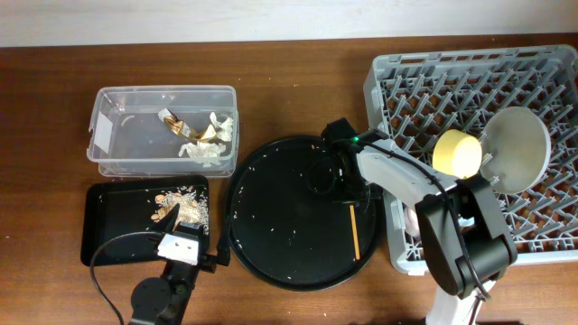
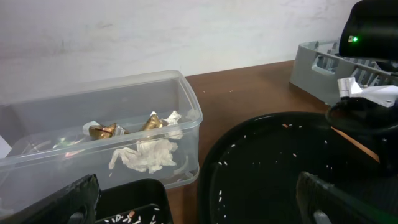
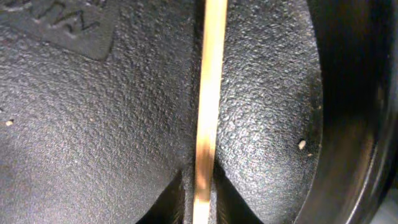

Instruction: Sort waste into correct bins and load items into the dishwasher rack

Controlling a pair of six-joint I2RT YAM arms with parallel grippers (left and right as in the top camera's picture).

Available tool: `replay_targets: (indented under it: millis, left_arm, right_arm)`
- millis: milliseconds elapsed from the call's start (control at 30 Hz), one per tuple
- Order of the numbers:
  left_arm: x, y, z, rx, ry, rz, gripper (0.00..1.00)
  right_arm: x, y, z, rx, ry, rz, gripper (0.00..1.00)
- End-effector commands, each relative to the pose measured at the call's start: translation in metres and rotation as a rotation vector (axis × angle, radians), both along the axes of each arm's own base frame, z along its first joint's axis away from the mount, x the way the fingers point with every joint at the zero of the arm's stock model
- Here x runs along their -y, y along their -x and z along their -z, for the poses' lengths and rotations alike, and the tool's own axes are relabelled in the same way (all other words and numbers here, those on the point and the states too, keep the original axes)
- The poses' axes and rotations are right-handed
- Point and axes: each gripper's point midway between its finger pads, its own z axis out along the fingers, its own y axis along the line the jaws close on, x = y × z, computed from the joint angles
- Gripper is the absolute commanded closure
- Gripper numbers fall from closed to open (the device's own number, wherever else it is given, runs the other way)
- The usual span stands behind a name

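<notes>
Soft, even light from above casts only faint shadows, the round black tray (image 1: 271, 226) shows a dull sheen, the wooden chopstick (image 3: 208, 93) is blurred and glary in the right wrist close-up, and the fingers (image 2: 62, 202) of the left gripper (image 2: 198, 199) lie out of focus.

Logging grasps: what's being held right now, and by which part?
Right gripper is still closing on a chopstick near one end; left gripper holds nothing.

Bare desk (image 1: 298, 81) is lying open between tub (image 1: 163, 135) and rack (image 1: 424, 81). The right arm (image 1: 397, 176) is crossing the round tray's (image 1: 271, 217) right side, its claw (image 1: 350, 200) closing on a chopstick (image 1: 355, 233), barring the rack's left wall. Plate (image 1: 519, 149) and bowl (image 1: 457, 153) are crowding the rack's middle.
</notes>
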Motion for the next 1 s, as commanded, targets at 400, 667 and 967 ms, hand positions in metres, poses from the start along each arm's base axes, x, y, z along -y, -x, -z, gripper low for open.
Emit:
replay_targets:
  millis: [400, 667, 967]
  left_arm:
    - [0.0, 0.0, 0.001, 0.0, 0.007, 0.002, 0.01]
    - [0.0, 0.0, 0.001, 0.0, 0.007, 0.002, 0.0]
    - [0.0, 0.0, 0.001, -0.001, 0.006, 0.002, 0.0]
  right_arm:
    - [-0.009, -0.049, -0.146, 0.416, -0.122, -0.048, 0.96]
    - [0.015, -0.032, -0.153, 0.323, -0.207, -0.076, 0.85]
    - [0.002, 0.019, -0.016, -0.016, -0.058, -0.038, 0.66]
